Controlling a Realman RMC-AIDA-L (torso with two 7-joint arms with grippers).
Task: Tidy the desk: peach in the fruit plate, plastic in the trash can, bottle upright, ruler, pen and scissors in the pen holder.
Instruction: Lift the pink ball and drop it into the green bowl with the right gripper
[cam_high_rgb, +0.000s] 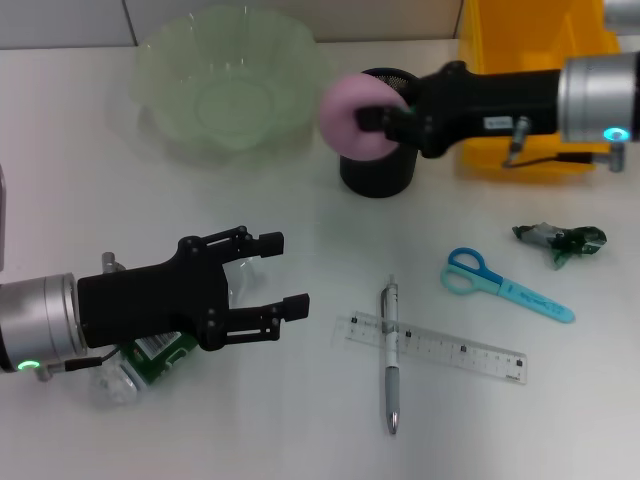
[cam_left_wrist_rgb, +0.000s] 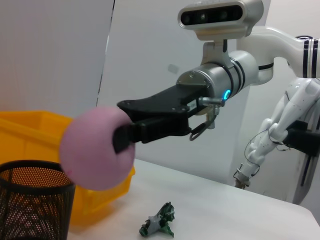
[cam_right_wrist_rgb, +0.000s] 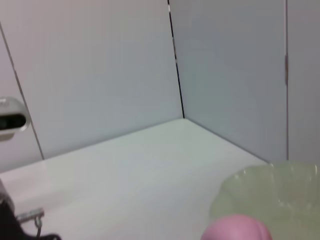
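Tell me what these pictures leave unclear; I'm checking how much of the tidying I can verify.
- Bottle: head view, mostly covered by the left gripper, whose jaws are open above it.
- Pen holder: its inside is hidden by the peach held in the right gripper.
- Trash can: cut off by the head view's top edge.
- Ruler markings: too small.
- Plastic: print unreadable.
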